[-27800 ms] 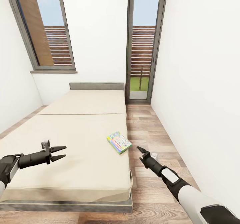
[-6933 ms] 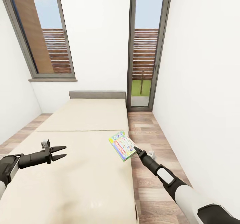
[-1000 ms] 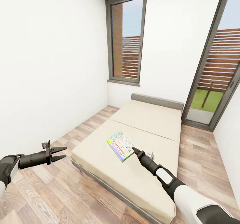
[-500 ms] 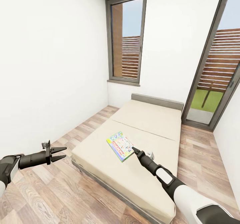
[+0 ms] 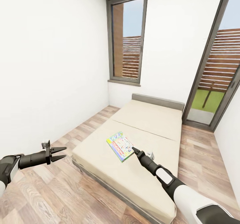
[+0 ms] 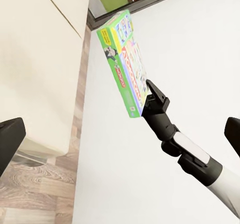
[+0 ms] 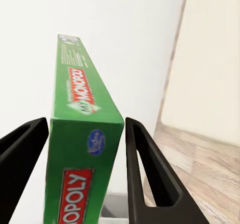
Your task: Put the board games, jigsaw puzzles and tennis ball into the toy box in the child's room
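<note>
Above the bed (image 5: 146,130), the right gripper (image 5: 134,149) is clamping the green-edged board game (image 5: 120,146); the left gripper (image 5: 60,153) is hanging spread and empty over wood floor (image 5: 50,187).

There is one board game (image 5: 120,146), a flat box with a green edge and a busy, colourful cover. There is one bed (image 5: 146,124) with a plain beige top. There are two robot arms, each with one tool: a left tool (image 5: 59,153) and a right tool (image 5: 134,149).
</note>
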`<state>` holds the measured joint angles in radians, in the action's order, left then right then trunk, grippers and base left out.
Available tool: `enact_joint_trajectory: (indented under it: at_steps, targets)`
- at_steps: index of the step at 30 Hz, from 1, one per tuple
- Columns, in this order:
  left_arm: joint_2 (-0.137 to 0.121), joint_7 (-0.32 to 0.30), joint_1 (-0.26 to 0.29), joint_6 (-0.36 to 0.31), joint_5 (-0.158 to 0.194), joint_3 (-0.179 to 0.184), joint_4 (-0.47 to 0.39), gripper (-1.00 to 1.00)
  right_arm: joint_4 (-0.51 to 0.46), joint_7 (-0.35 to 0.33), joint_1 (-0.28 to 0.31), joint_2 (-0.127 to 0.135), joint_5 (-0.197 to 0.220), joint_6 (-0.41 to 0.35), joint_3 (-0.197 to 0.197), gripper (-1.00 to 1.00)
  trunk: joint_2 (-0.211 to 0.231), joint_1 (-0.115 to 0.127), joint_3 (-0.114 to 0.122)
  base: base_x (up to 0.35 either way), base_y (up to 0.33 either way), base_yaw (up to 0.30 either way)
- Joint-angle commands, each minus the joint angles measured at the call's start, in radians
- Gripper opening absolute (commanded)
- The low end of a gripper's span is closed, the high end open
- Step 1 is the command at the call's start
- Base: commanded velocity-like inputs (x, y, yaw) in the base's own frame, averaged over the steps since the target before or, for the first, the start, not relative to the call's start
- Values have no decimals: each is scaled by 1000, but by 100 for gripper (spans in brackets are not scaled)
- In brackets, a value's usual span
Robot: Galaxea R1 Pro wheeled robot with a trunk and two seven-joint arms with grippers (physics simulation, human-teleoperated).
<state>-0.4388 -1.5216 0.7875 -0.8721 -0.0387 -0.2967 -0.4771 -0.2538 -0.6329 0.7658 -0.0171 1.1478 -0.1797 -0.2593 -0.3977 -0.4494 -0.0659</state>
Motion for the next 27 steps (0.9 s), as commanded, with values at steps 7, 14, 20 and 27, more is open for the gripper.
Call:
enact_joint_trajectory:
  at_steps: [7, 14, 20, 27]
  targets:
    - [0, -6, 1, -10, -4, -1, 0, 100, 1, 1, 1, 0, 10, -7, -3, -100, -2, -1, -2, 0, 0, 239]
    - [0, -4, 1, -10, -4, -6, 0, 100, 1, 1, 1, 0, 10, -6, -3, -100, -2, -1, -2, 98, 0, 285]
    - [0, -3, 1, -10, -4, -5, 0, 100, 1, 1, 1, 0, 10, -6, -3, -100, -2, -1, -2, 235, 0, 287]
    - [0, -3, 1, -10, -4, -1, 0, 100, 1, 1, 1, 0, 10, -6, -3, -100, -2, -1, -2, 203, 0, 288]
